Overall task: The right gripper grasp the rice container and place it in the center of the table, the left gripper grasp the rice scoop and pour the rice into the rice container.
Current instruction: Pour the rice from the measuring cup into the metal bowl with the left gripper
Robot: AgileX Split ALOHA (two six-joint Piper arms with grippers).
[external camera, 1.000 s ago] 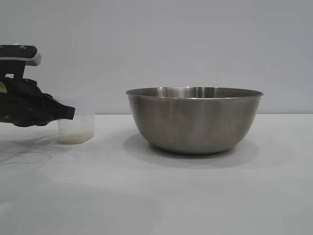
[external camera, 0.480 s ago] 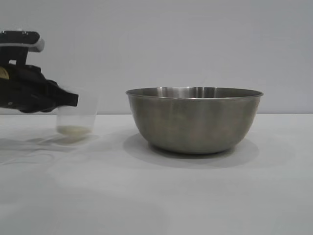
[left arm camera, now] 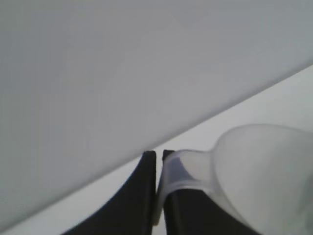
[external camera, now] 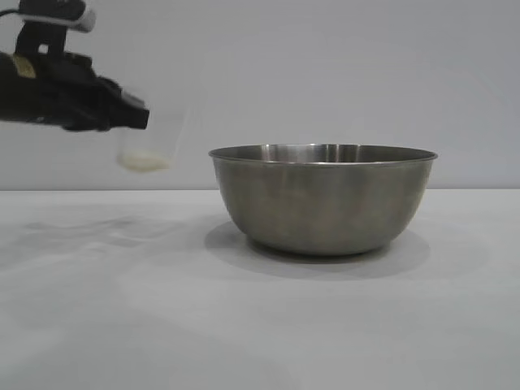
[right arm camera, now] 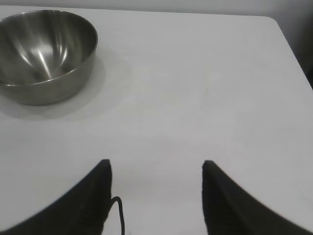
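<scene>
My left gripper (external camera: 138, 118), clamped on the translucent plastic scoop's (external camera: 150, 138) handle, should clear the steel bowl's (external camera: 323, 199) rim before tipping; right gripper (right arm camera: 156, 188) gapes empty.

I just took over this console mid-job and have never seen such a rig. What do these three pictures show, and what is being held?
Two robot arms work at a white table. The outside camera faces them; each other picture comes from a camera on one arm's wrist. The left gripper, jaws shut, holds the small translucent plastic scoop by its loop handle, lifted above the table with whitish rice inside. The left wrist view shows that grip close up. The large round steel bowl stands on the table, empty. The right gripper waits apart from it, jaws open, holding nothing.
</scene>
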